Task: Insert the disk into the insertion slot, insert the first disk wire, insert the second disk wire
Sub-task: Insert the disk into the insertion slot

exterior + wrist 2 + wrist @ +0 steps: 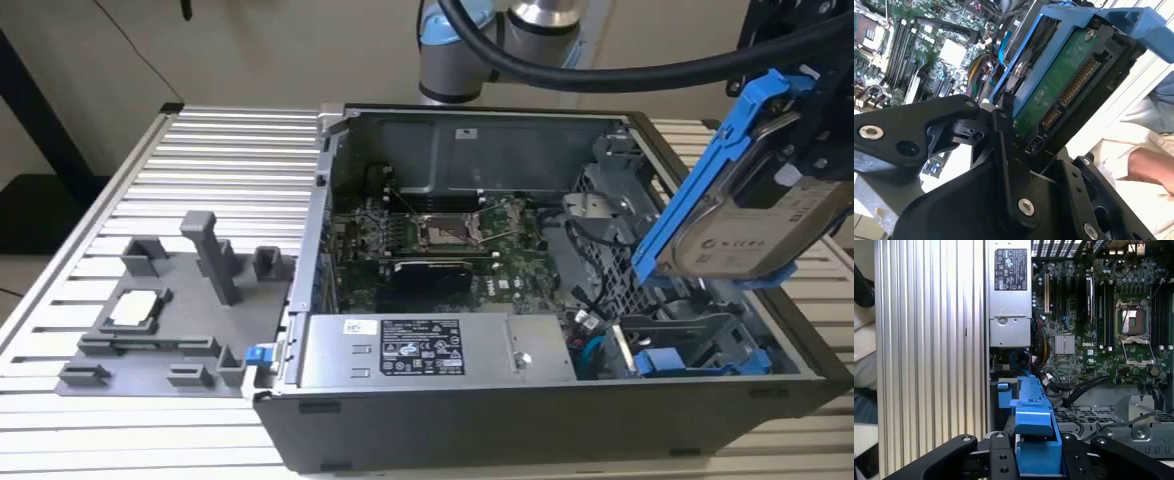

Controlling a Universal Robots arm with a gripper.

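My gripper (790,165) is shut on the disk (747,230), a silver-grey drive with a white label in a bright blue carrier (707,170). It hangs tilted, on edge, above the right side of the open computer case. The second wrist view shows the disk's green circuit board (1064,85) beside the gripper's fingers. The first wrist view shows the blue carrier (1034,415) edge-on in the gripper (1036,455). The insertion slot (681,345), a grey bay with blue fittings, lies below the disk in the case's near right corner. A blue cable (585,345) lies beside it; I cannot tell which cables are the disk wires.
The case holds a motherboard (441,235), a power supply (414,350) and a perforated grey cage (607,225). A grey fixture plate (174,310) sits on the ribbed table (214,150) at the exterior view's left. A person's arm (1149,170) is beside the table.
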